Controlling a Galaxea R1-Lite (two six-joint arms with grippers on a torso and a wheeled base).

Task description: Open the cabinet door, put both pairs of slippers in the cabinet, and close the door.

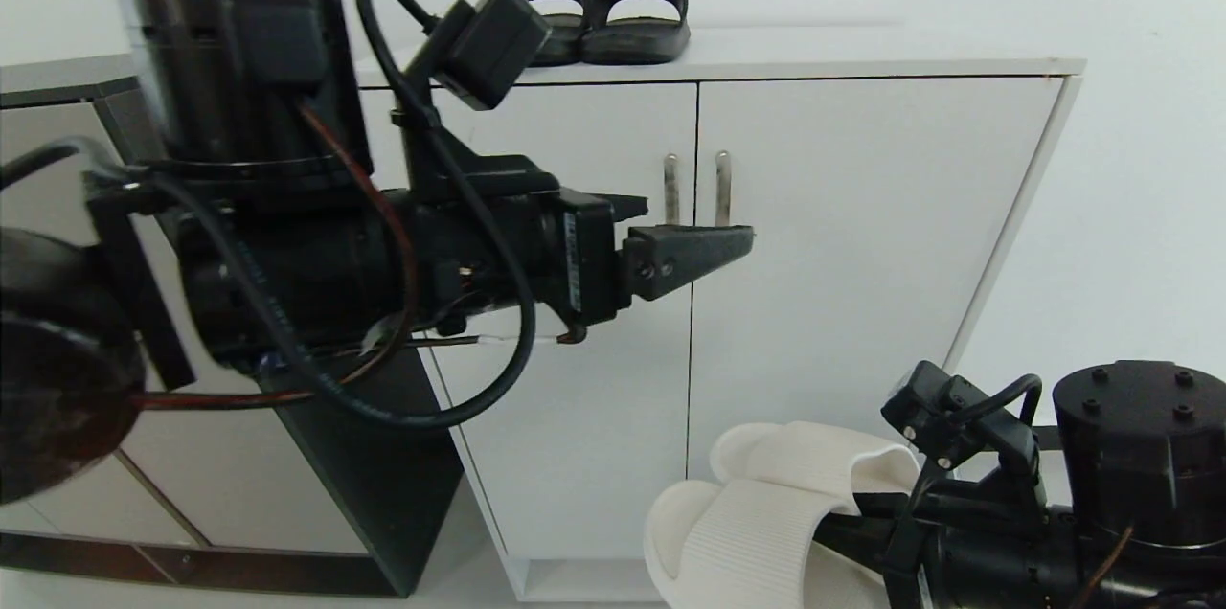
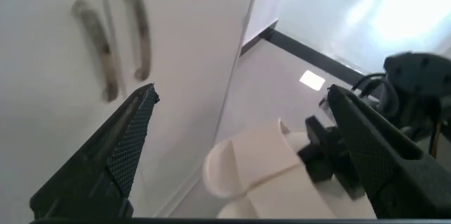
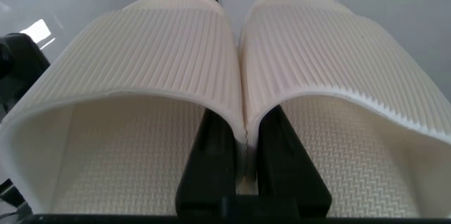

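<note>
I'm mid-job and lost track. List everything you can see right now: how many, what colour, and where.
cabinet: one, white, straight ahead.
doors: two, white, both shut.
handles: two, silver, upright, side by side where the doors meet.
black slippers: one pair, black, on top of the cabinet.
white slippers: one pair, white, held low in front of the cabinet.
dark unit: one, dark with reflective panels, left of the cabinet.
left claw: one, black, open, in front of the handles.
right claw: one, black, shut on the white slippers, pinching their inner strap walls together.
</note>
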